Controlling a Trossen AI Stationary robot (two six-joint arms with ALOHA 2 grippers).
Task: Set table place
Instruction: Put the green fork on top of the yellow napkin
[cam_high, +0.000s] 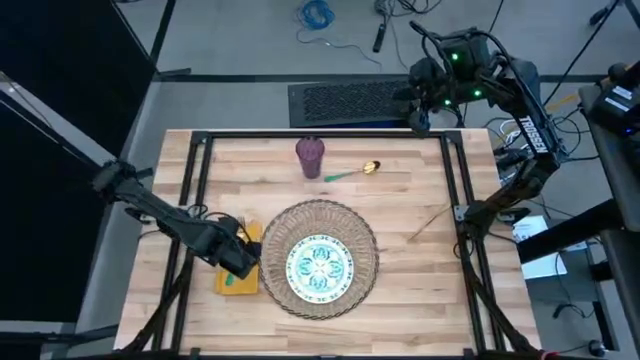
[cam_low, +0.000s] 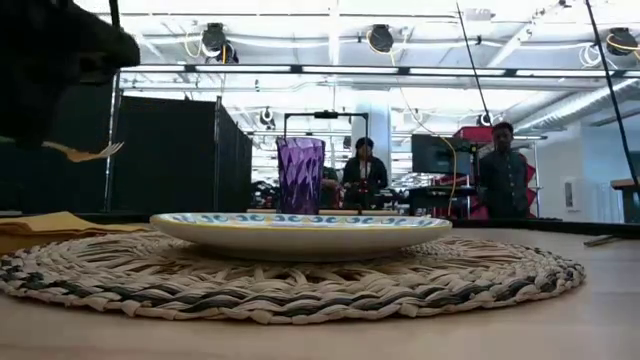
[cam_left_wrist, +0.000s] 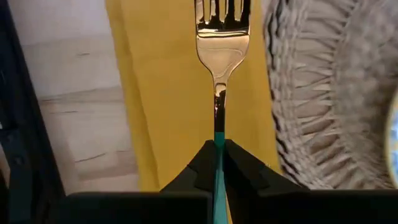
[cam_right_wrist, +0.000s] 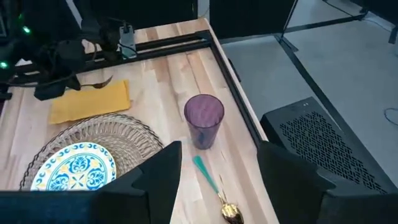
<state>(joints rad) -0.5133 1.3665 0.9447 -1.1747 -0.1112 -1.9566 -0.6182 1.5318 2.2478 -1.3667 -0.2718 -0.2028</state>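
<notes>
Left gripper (cam_left_wrist: 217, 163): we find it reached low over the napkin (cam_high: 240, 268), left of the placemat (cam_high: 318, 258), fingers clenched on the fork (cam_left_wrist: 222, 43) by its teal handle, tines forward above the yellow cloth. Right gripper (cam_right_wrist: 217, 163): raised at the table's (cam_high: 420, 200) right side, fingers spread, nothing between them. Cup (cam_high: 310, 157) and spoon (cam_high: 352, 172) lie far of the plate (cam_high: 319, 264).

Right arm (cam_high: 527, 135): white lettering along the link, partly legible, begins "TROSSEN". No other readable text.
</notes>
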